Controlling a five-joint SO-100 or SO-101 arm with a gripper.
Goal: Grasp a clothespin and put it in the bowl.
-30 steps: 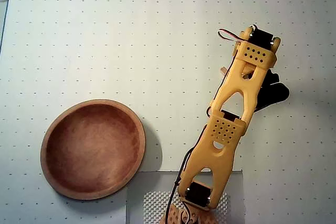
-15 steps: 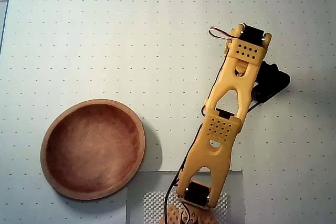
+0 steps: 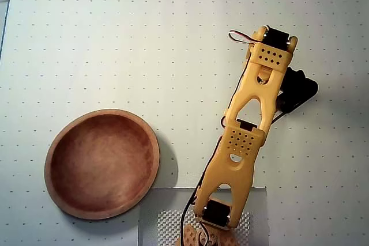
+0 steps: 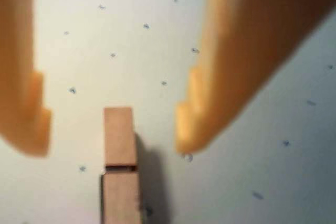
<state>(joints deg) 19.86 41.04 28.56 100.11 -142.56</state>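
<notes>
Hovering low, our gripper (image 4: 113,137) held its jaws apart over the clothespin (image 4: 120,169), which lay between the fingertips, untouched; the bowl (image 3: 102,163) sat well apart, left in the overhead view

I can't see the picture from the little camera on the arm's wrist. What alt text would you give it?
Close-up looking down at a light wooden clothespin lying on a white dotted table, its end pointing up between two blurred orange fingers of the open gripper. Neither finger touches the clothespin, which runs off the bottom edge.
</notes>
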